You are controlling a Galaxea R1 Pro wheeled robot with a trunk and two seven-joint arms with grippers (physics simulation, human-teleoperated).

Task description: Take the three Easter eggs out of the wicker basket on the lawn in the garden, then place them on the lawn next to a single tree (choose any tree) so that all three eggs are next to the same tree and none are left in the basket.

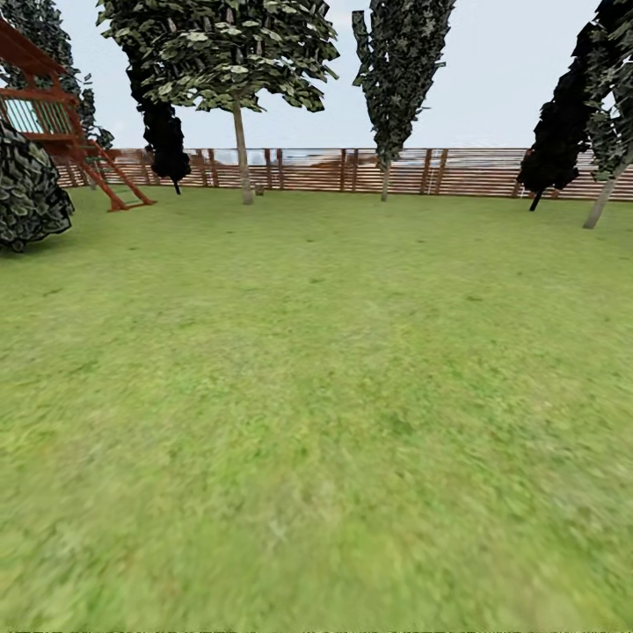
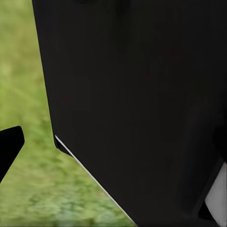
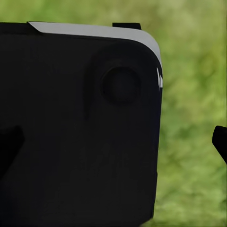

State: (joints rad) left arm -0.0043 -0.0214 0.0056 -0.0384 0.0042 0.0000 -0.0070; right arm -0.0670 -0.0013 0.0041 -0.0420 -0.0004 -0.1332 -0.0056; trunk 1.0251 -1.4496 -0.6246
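Ahead, from my head camera, the lawn [image 1: 316, 396] runs wide and flat, mottled green, all the way to a brown slatted fence [image 1: 352, 171] that closes the garden at the far side. A small brown object sits on the grass near that fence, just right of the pale trunk left of middle.

Along the fence line stands a tree with a slim pale trunk and a broad leafy crown [image 1: 239, 132], left of middle. A dark columnar tree [image 1: 397, 79] rises just right of middle, another dark one [image 1: 163, 132] stands beside the pale-trunked tree, and two more [image 1: 571, 123] lean at the far right, one of them with a tilted pale trunk [image 1: 602, 202]. At the far left a rounded dark bush [image 1: 31, 193] sits on the grass, and behind it a red wooden play frame with a ladder [image 1: 88, 149] reaches down to the lawn.

Looking along my left claw, a large black body panel [image 2: 137, 104] stands close in front of the lens and blocks most of what lies beyond; a dark fingertip [image 2: 10, 144] pokes in at the edge, with blurred grass behind it. I cannot tell whether that claw is open or closed.

Looking along my right claw, another black housing with a pale edge and a round boss [image 3: 80, 127] is in the way, a dark fingertip [image 3: 220, 142] shows at the far edge over grass, and its state I cannot tell either.
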